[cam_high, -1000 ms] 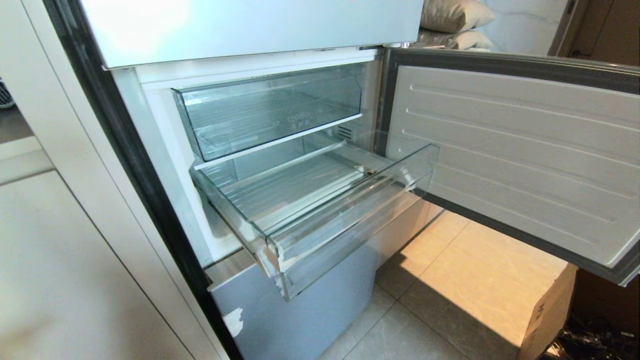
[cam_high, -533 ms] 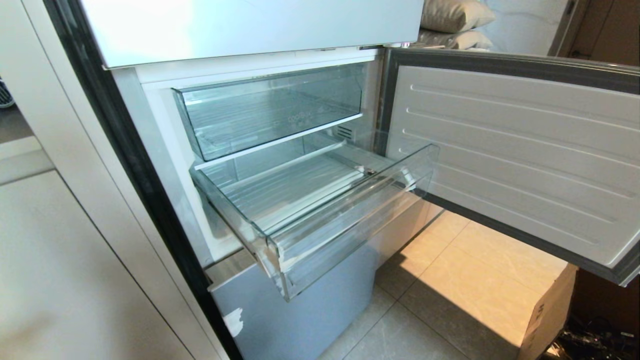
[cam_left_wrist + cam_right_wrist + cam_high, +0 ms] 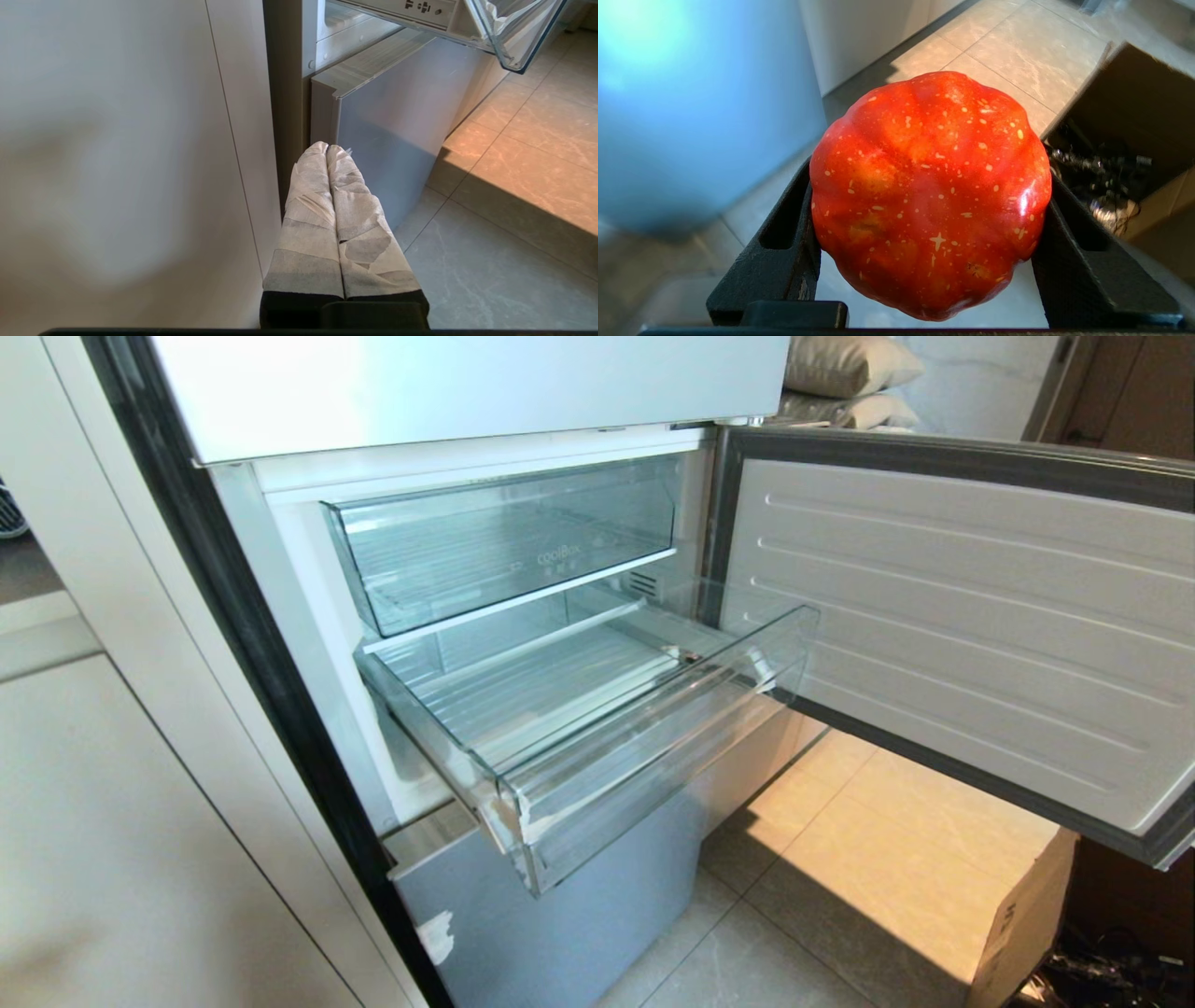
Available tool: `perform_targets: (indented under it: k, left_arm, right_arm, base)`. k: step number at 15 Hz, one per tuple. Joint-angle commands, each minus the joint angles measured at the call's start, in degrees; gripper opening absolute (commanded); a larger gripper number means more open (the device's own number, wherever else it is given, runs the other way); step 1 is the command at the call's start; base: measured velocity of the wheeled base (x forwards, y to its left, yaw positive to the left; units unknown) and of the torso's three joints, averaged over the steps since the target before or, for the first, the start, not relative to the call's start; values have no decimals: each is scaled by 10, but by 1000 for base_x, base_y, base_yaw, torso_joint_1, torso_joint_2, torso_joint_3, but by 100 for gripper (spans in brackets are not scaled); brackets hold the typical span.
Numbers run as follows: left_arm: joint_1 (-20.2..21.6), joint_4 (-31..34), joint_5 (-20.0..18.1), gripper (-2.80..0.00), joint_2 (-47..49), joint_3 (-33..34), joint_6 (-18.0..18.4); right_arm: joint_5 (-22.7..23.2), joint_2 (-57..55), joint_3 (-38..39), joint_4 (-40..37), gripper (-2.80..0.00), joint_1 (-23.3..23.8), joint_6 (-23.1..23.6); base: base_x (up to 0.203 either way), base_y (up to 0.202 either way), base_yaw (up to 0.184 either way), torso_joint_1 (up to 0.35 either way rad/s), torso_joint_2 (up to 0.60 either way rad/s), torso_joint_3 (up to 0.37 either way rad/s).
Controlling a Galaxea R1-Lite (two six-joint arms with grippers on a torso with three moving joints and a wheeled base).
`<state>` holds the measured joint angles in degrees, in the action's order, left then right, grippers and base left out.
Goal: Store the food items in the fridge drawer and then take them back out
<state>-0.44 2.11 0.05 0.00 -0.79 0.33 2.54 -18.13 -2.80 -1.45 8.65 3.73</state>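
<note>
Right pincer [image 3: 931, 261] pinches a red tomato [image 3: 930, 196] above the floor; left pincer [image 3: 328, 151] pressed together; drawer [image 3: 597, 709] pulled out, seemingly bare.

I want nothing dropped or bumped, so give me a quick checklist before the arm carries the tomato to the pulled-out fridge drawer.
1. Grip on the tomato: right pincer closed on both its sides, ok.
2. Fridge drawer pulled out: ok.
3. Drawer interior free of other items: ok.
4. Fridge door swung open, off the drawer: ok.
5. Left pincer shut, low beside the fridge base, below the drawer: ok.
6. Right arm's spacing from the drawer: cannot tell, it is outside the head view.
</note>
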Motion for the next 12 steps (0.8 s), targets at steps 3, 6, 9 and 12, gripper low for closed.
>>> perform_targets:
  k: [3,6,9,12]
  left_arm:
    - [0,0,0,-280,0,0,0]
    - [0,0,0,-280,0,0,0]
    - [0,0,0,-280,0,0,0]
    - [0,0,0,-280,0,0,-2]
  right_arm:
    - [3,23,26,7,-280,-45,37]
    - [-1,46,26,9,-280,-110,28]
    - [-3,153,27,10,-280,-97,13]
    - [-23,181,28,14,-280,-90,-17]
  base:
    - [0,0,0,0,0,0]
    - [0,0,0,0,0,0]
    - [0,0,0,0,0,0]
    - [0,0,0,0,0,0]
